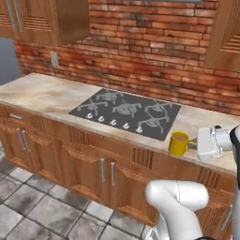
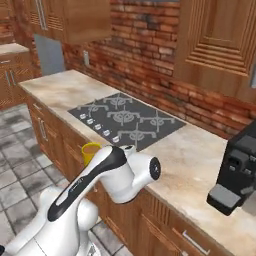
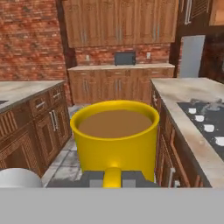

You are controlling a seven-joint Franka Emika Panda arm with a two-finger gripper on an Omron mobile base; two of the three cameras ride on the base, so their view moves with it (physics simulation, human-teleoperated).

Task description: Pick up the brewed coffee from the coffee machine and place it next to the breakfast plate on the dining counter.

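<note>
A: Two dark fingertips point(image 3: 131, 178) clamped on the handle of the brewed coffee point(image 3: 114, 138); gripper point(image 3: 113, 180) pinched down tight on it. Mug is carried, level, brown liquid up near the rim.

B: Where is it relative to the stove?

A: In the left base view the mug point(image 1: 178, 143) hangs just off the stove point(image 1: 125, 111)'s near right corner, over the front edge of the worktop point(image 1: 42, 93), with the gripper point(image 1: 193, 144) on the side away from the stove. Whether it touches the stone, cannot tell.

B: Surfaces?

A: Mug: smooth bright yellow cylinder. Worktop: beige marbled stone, straight front edge, wooden cabinets below with metal bar handles. Stove: flat dark panel, grey grates, a row of pale knobs along its near edge. Wall behind it: red brick.

B: And the coffee machine?

A: Boxy, black, well right of the stove in the right base view point(image 2: 239, 170), its drip tray jutting toward the worktop edge.

B: Room to move?

A: Open grey tiled floor point(image 1: 33, 206) in front of the stove cabinets. The hand view looks down an aisle between two stone-topped counters, the stove on its right.
</note>
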